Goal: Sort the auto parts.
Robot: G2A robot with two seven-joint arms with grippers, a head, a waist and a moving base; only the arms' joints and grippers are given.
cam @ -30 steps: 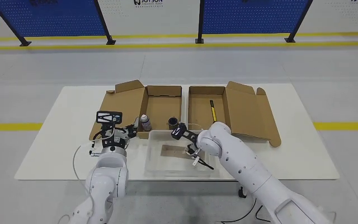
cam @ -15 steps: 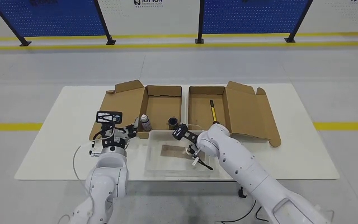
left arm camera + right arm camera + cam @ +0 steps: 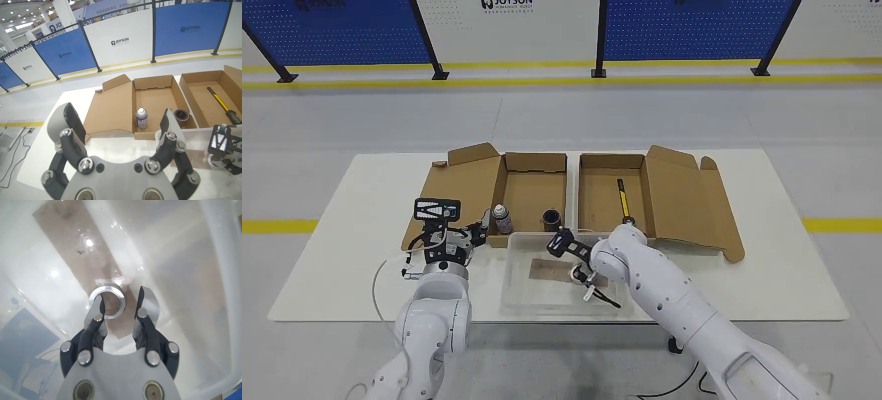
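The step in hand appeared to be the pickup of a metal ring (image 3: 107, 303) from the clear bin (image 3: 514, 300), which sat at the lower middle of the top view. The right gripper (image 3: 121, 295) was down inside the bin with its fingers parted and nothing clamped. One finger was coming down above the ring's bore and the other outside its wall. The ring lay flat on the bin floor over a brownish strip (image 3: 71, 237).

The next move likely called for pinching that wall between the pads, lifting clear of the bin's sides, and carrying the ring to one of the boxes. Which box it belonged in could not be told.

The left gripper (image 3: 117, 111) hung released and empty at the left of the top view, near the left cardboard box (image 3: 534, 200), where a spray can (image 3: 141, 118) and a black sleeve (image 3: 181, 115) stood. A caliper (image 3: 223, 105) lay in the right cardboard box (image 3: 604, 205).

All rested on a white table (image 3: 352, 230). Around it ran a pale floor with yellow lines (image 3: 272, 226), and behind it stood blue-and-white barrier panels (image 3: 189, 28).
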